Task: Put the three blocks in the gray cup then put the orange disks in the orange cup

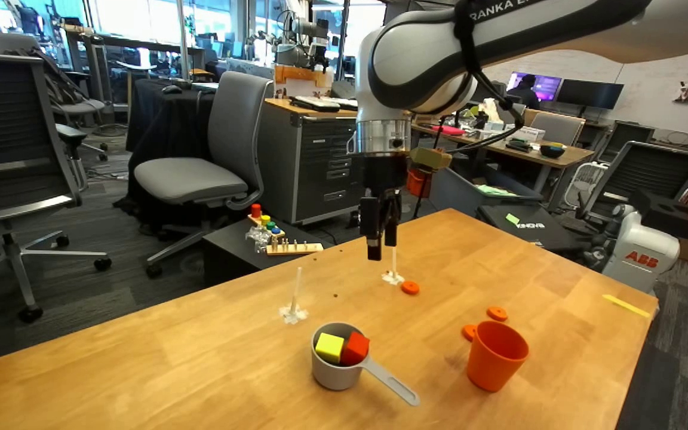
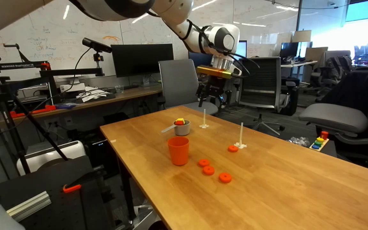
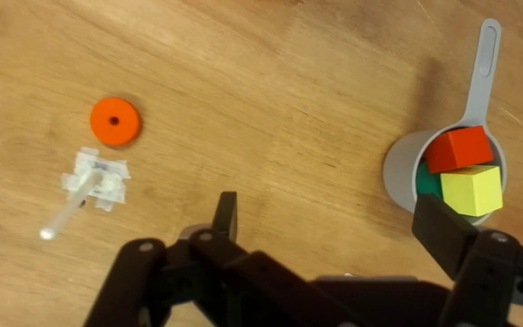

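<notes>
All three blocks sit in the gray cup: the red block, the yellow-green block, and beneath them the green block, partly covered. My gripper is open, jaws wide apart with only bare wood seen between them. In both exterior views the gripper hangs above the table, apart from the cups. The orange cup stands upright and is out of the wrist view. Several orange disks lie on the table: a disk by a peg, and others, such as a disk, near the orange cup.
Two thin white pegs rise from the table on taped bases, a peg near the gray cup and a peg beside a lone disk. A yellow tape strip marks one table edge. A chair stands behind the table.
</notes>
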`<state>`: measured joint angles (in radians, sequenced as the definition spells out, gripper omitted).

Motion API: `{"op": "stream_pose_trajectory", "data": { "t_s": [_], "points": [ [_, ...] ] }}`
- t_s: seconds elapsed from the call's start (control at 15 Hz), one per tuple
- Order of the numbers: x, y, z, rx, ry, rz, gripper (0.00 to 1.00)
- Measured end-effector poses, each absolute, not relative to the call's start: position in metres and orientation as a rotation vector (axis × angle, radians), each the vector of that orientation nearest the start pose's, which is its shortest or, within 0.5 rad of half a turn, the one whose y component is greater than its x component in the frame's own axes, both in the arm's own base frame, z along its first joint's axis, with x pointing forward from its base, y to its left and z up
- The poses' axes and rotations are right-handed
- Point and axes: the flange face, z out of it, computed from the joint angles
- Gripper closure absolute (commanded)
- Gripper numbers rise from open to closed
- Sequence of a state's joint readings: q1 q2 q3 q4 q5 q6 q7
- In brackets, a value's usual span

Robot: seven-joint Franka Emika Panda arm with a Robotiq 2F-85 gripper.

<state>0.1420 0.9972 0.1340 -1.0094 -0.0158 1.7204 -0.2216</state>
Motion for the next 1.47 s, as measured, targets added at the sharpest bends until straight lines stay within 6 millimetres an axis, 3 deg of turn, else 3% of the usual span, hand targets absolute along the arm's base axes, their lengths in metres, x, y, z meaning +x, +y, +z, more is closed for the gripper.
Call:
{"op": "stream_pose_trajectory", "data": {
  "t_s": [0.47,0.8,1.0,1.47],
  "points": [
    [0.727,0.093,0.234,-3.058,-0.353,0.474,0.00],
    [0.724,0.045,0.229,-3.080,-0.177,0.496,0.00],
    [0.722,0.036,0.220,-3.078,-0.155,0.498,0.00],
    [0.723,0.041,0.188,-3.043,-0.135,0.494,0.00]
  ]
}}
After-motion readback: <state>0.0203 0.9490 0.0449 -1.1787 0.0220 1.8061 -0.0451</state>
